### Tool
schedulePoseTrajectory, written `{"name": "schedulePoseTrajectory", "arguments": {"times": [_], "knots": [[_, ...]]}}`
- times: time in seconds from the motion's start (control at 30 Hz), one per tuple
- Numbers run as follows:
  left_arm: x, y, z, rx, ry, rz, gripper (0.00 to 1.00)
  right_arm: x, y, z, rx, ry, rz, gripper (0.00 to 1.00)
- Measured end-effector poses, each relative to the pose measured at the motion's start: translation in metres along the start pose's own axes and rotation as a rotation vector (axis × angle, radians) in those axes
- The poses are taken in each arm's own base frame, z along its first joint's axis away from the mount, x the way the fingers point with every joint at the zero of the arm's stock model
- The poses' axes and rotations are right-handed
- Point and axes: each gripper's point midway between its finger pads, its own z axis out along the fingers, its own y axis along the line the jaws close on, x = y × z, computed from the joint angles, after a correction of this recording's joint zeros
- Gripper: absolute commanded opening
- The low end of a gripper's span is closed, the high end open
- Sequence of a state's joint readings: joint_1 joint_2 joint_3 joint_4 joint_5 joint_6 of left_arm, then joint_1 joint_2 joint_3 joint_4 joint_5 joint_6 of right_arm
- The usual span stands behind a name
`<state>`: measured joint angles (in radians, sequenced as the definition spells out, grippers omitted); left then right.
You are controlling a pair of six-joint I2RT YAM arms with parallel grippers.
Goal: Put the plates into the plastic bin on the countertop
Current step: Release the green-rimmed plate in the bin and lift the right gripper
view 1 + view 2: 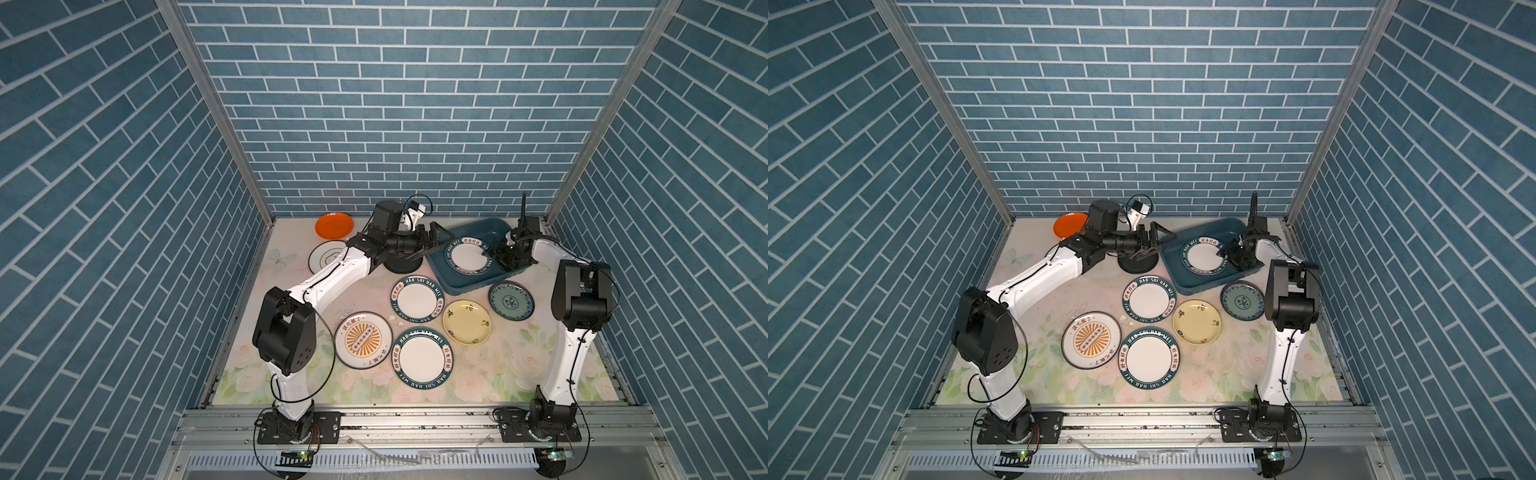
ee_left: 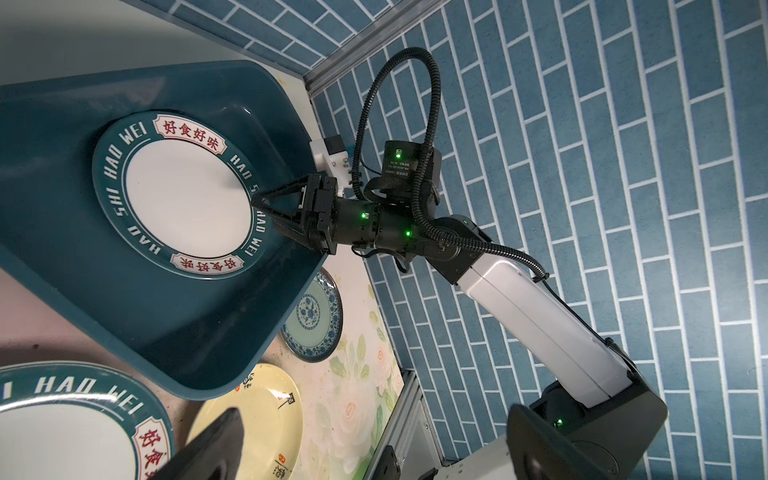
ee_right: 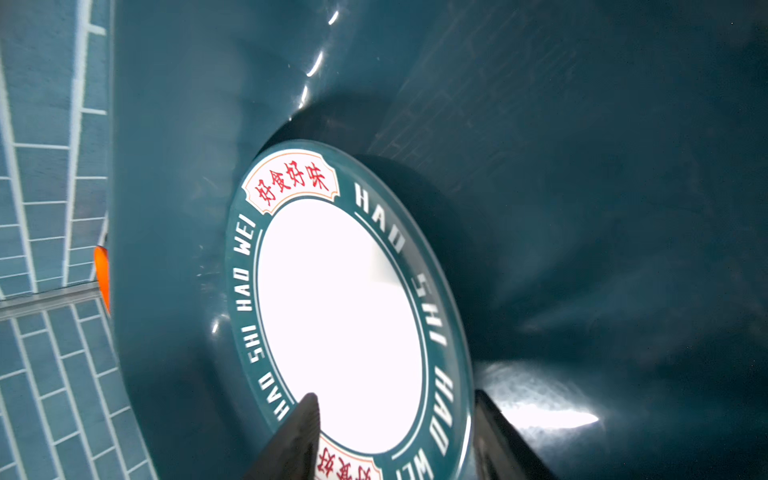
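Teal plastic fills my right wrist view. The plastic bin (image 3: 582, 166) sits at the back right of the countertop (image 1: 519, 365), and one lettered plate (image 1: 467, 255) lies flat on its floor, toward the near end. My right gripper (image 1: 492, 251) reaches in over the bin's right wall with its jaws parted astride that plate's rim. One finger (image 3: 303, 432) is over the white centre and the other is outside the edge. Nothing looks pinched, though I cannot tell whether a pad grazes the rim. My left gripper (image 1: 434, 237) hangs spread wide and empty, just at the bin's left wall.

Around the bin the counter is crowded. A black plate (image 1: 399, 266) sits under my left wrist, close to the bin's left corner and mostly hidden. Further left lie the plain orange plate (image 1: 333, 225) and the quatrefoil plate (image 1: 326, 255), which my left forearm (image 1: 332, 278) partly covers.

In front of the bin, a second lettered plate (image 1: 417, 302) lies just beside the front wall. The patterned teal plate (image 1: 510, 300) lies just beside the near right corner, close to my right elbow (image 1: 582, 299). The pale yellow plate (image 1: 466, 322) sits between those two, nearer me. Nearest of all are a third lettered plate (image 1: 422, 357) and the sunburst plate (image 1: 363, 340), rim to rim.
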<state>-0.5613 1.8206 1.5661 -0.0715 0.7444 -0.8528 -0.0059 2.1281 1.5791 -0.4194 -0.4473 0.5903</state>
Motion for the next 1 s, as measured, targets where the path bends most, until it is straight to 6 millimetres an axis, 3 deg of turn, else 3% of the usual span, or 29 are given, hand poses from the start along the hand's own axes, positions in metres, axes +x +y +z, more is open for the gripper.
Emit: {"name": "schedulePoseTrajectory", "arguments": {"times": [0.17, 0.53, 0.7, 0.77, 0.87, 1.0], "knots": [[0.004, 0.004, -0.004, -0.02, -0.003, -0.011, 1.0, -0.005, 0.004, -0.008, 0.007, -0.028, -0.033, 0.7], [0.012, 0.022, -0.015, -0.088, -0.029, -0.044, 1.0, -0.034, 0.047, -0.057, -0.078, -0.182, -0.139, 0.73], [0.018, 0.035, -0.044, -0.152, -0.092, -0.074, 1.0, -0.035, 0.062, -0.07, -0.107, -0.206, -0.161, 0.82], [0.02, 0.042, -0.059, -0.179, -0.124, -0.092, 1.0, -0.034, 0.072, -0.081, -0.124, -0.223, -0.176, 0.9], [0.026, 0.056, -0.081, -0.227, -0.169, -0.12, 1.0, -0.028, 0.096, -0.104, -0.162, -0.249, -0.226, 0.96], [0.04, 0.072, -0.109, -0.295, -0.21, -0.153, 1.0, -0.004, 0.133, -0.133, -0.218, -0.251, -0.323, 0.99]]}}
